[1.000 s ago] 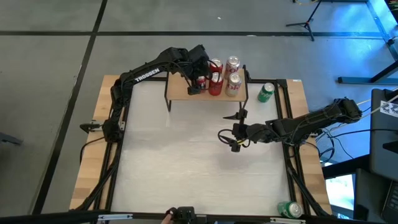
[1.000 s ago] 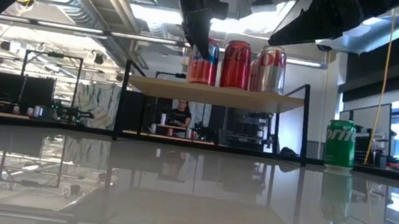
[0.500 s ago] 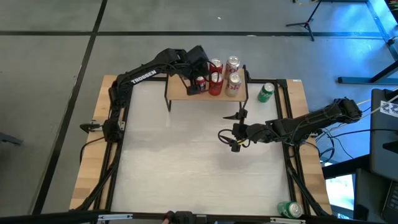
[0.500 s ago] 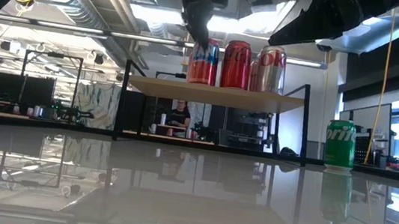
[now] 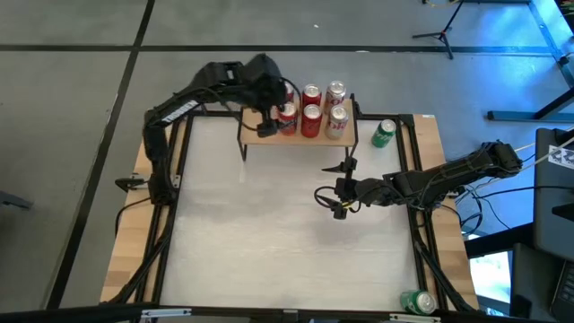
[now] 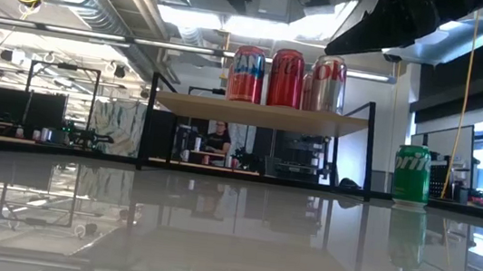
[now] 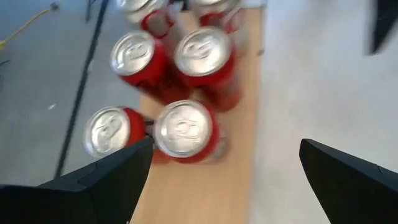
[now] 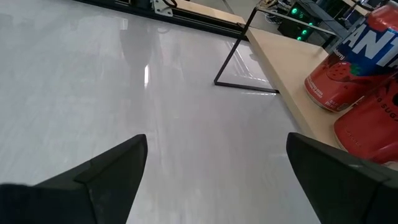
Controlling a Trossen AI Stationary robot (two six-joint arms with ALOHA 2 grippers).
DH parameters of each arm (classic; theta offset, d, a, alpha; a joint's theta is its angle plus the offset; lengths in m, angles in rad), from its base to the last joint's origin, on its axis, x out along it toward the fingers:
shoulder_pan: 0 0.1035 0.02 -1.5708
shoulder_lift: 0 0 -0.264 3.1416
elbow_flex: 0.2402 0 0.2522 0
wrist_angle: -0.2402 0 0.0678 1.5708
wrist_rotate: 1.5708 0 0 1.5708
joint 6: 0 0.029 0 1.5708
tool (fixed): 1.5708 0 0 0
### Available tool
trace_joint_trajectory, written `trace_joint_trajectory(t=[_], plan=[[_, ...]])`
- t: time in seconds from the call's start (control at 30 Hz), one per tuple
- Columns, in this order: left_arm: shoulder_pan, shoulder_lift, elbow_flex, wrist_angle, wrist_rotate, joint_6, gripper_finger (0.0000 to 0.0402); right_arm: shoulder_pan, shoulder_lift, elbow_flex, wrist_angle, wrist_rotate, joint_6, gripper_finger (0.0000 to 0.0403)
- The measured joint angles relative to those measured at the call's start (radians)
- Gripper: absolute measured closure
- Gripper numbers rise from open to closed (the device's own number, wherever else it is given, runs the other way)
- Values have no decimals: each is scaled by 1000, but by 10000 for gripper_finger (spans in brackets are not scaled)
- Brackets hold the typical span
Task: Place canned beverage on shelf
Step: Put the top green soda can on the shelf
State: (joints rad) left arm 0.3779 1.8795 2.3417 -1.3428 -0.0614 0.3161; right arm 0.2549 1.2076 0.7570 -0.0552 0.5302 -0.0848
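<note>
1. Six cans stand upright on the shelf (image 5: pixel 300 128), long axes vertical; the nearest-placed one, the red-and-blue can (image 5: pixel 287 115), sits at the left end of the cluster.
2. The shelf stands at the desk's (image 5: pixel 269 215) far edge, its long side running left to right; its left part is bare wood.
3. The left claw (image 5: pixel 265 97) hangs open above the shelf's left part, holding nothing.
4. The right claw (image 5: pixel 330 199) waits open over the desk's middle right, empty, with clear desk around it.
5. A green can (image 6: pixel 412 174) stands upright on the desk right of the shelf.
6. The high view alone shows another green can (image 5: pixel 418 301) standing upright at the near right corner.
7. The left wrist view shows the can tops (image 7: pixel 185 127) from above; the low view shows only three cans side by side.
</note>
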Motion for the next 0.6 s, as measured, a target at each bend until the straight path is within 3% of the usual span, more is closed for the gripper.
trace_joint_trajectory(t=[0.13, 0.3, 0.43, 0.6], plan=[[-23, -55, -4, -23, 49, -37, 7, 0, 0, 0, 1, 1, 0, 22], [-81, -162, -135, -9, -39, -103, 7, 0, -33, 0, -6, -3, 6, 22], [-138, -304, -394, 101, -167, -168, 7, 1, -79, 0, -63, -16, 43, 22], [-207, -551, -825, 427, -306, -234, 7, 0, -101, 0, -120, -1, 61, 22]])
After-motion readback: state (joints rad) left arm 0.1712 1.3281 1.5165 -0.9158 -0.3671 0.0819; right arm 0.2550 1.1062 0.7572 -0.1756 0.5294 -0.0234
